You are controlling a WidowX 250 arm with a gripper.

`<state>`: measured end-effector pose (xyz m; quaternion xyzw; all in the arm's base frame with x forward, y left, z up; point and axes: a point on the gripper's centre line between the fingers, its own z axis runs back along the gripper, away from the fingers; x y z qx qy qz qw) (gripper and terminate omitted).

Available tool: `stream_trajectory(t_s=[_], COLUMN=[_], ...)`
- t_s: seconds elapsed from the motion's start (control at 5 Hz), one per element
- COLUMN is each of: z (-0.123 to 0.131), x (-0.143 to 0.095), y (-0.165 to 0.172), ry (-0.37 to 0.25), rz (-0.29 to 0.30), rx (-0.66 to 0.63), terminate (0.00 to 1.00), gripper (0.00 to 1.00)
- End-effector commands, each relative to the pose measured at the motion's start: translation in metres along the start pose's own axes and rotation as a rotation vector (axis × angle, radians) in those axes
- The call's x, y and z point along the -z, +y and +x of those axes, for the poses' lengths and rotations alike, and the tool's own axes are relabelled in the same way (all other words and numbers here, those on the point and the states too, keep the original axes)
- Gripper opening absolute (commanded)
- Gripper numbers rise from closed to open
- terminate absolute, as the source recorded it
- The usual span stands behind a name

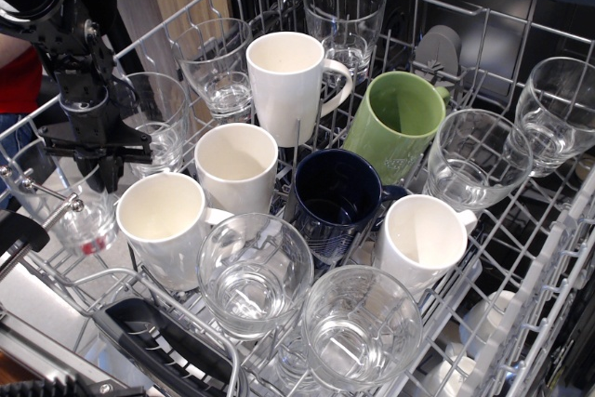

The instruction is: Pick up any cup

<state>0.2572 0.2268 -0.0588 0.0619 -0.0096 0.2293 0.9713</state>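
Observation:
A wire dishwasher rack [521, 258] holds several cups and glasses. The mugs are a tall white mug [288, 86], a green mug [400, 123], a dark blue mug [333, 202] and three more white mugs [234, 166], [163, 225], [423, 241]. Clear glasses stand around them, including one at the left edge [70, 206] and one behind it [156, 127]. My black gripper [91, 172] hangs at the far left, above and between these two glasses, with its fingers pointing down. Its jaws look nearly closed and hold nothing.
More clear glasses stand at the front [253, 271], [361, 327], at the right [474, 157], [556, 113] and at the back [344, 16], [216, 67]. A black plastic holder [158, 350] lies at the front left. A person in red [19, 81] stands behind the arm.

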Motion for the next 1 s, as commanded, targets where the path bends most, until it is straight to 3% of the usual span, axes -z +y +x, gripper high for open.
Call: stream_trajectory(t_s=[0.0, 0.4, 0.6, 0.8], z=[0.029, 0.033, 0.033, 0.035], x=[-0.086, -0.128, -0.150, -0.164], y=[0.012, 0.008, 0.008, 0.005], ry=[-0.165, -0.183, -0.181, -0.180], rz=[0.058, 0.114, 0.115, 0.118], rx=[-0.014, -0.011, 0.024, 0.065], terminate=[0.00, 0.00, 0.00, 1.00], gripper=[0.00, 0.00, 0.00, 0.00])
